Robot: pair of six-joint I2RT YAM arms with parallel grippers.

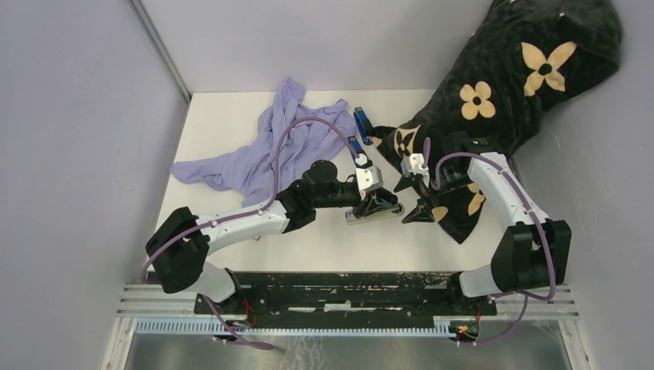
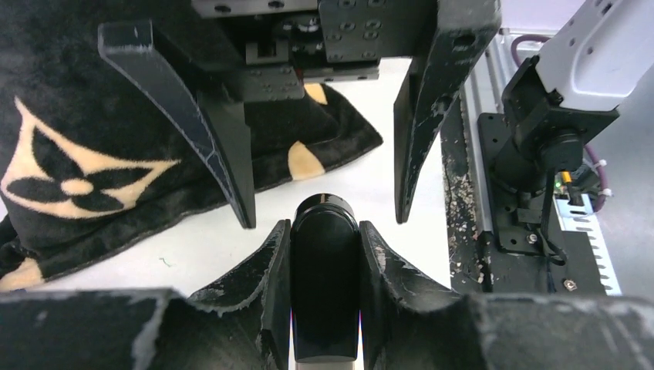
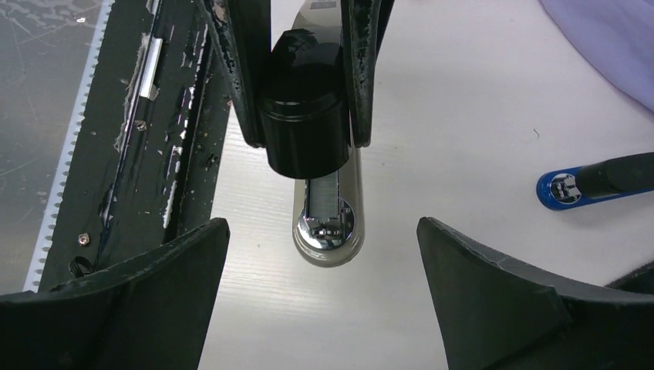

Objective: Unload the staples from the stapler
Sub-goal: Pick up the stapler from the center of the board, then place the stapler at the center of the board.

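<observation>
The stapler [image 1: 372,210] is held up above the white table between my two grippers. My left gripper [image 1: 378,202] is shut on its black top [image 2: 325,285], one finger on each side; the same grip shows in the right wrist view [image 3: 305,116]. The top is lifted off the grey base [image 3: 328,239]. A silver-grey ridged strip of staples [image 3: 324,191] shows in the open channel. My right gripper [image 1: 412,202] is open and empty. It faces the stapler's front end, its fingertips [image 3: 193,262] a short way off on both sides.
A black cloth with tan flowers [image 1: 501,85] lies at the right and under my right arm. A lilac cloth [image 1: 270,146] lies at the back left. Two blue-and-black tools [image 1: 359,131] lie behind the stapler; one shows in the right wrist view [image 3: 586,185].
</observation>
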